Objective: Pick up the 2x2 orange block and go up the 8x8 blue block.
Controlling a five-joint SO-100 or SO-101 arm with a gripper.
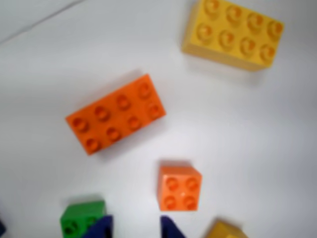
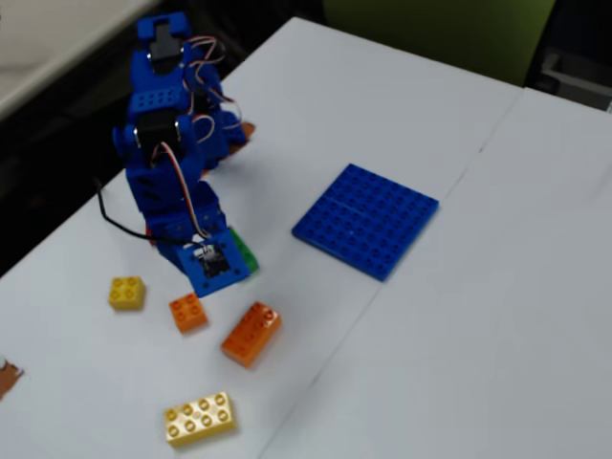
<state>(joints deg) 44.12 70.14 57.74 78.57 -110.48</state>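
The 2x2 orange block lies on the white table, just ahead and to the right of my gripper in the wrist view. The two dark blue fingertips stand apart with nothing between them, so the gripper is open and empty. In the fixed view the small orange block sits just below the blue arm's head. The 8x8 blue block lies flat on the table to the right of the arm, and only its corner shows at the left edge of the wrist view.
A long orange eight-stud brick lies beyond the small one. A long yellow brick lies farther off. A green brick lies below the left fingertip. A small yellow brick lies nearby.
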